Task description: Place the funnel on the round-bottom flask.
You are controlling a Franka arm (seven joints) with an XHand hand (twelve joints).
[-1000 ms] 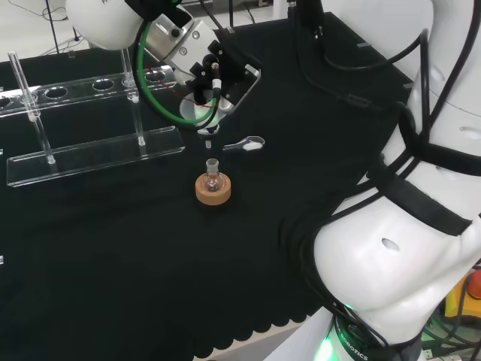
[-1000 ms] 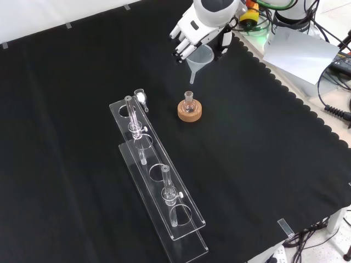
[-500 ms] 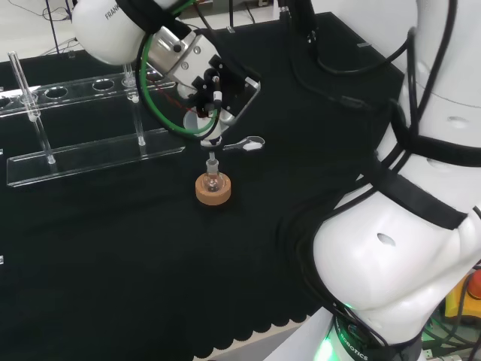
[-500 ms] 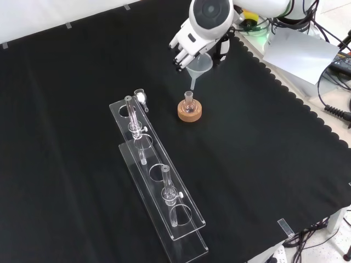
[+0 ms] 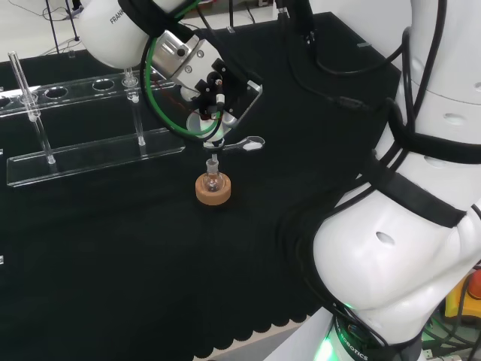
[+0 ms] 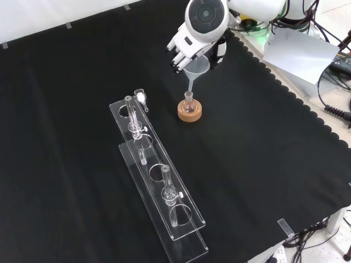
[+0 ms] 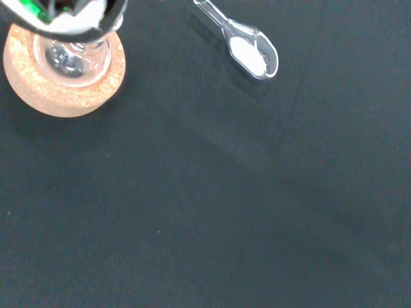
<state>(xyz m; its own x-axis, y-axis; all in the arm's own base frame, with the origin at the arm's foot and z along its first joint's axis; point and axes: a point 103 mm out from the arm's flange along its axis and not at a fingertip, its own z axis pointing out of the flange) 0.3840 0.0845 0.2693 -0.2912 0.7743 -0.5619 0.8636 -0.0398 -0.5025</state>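
Observation:
A small clear round-bottom flask [image 5: 213, 179] [image 6: 188, 103] [image 7: 72, 54] sits upright in a cork ring stand [image 5: 213, 189] [image 6: 189, 112] [image 7: 58, 93] near the middle of the black cloth. My hand [image 5: 216, 84] [image 6: 192, 44] is shut on a clear plastic funnel [image 5: 204, 125] [image 6: 196, 67]. The funnel hangs just above the flask, its stem tip [image 6: 190, 87] close over the flask's neck. From the wrist view a blurred part of the hand [image 7: 64, 14] overlaps the flask's mouth.
A clear scoop with white powder [image 5: 248, 143] [image 6: 141, 97] [image 7: 249, 50] lies beside the flask. A long clear tube rack [image 5: 90, 154] [image 6: 159, 181] with a few tubes stands to the left in the head view. The cloth's scalloped edge [image 6: 285, 93] runs past the hand.
The hand has come down and toward the flask with the funnel, so the stem tip now hangs just over the flask's neck. The flask and stand have not moved.

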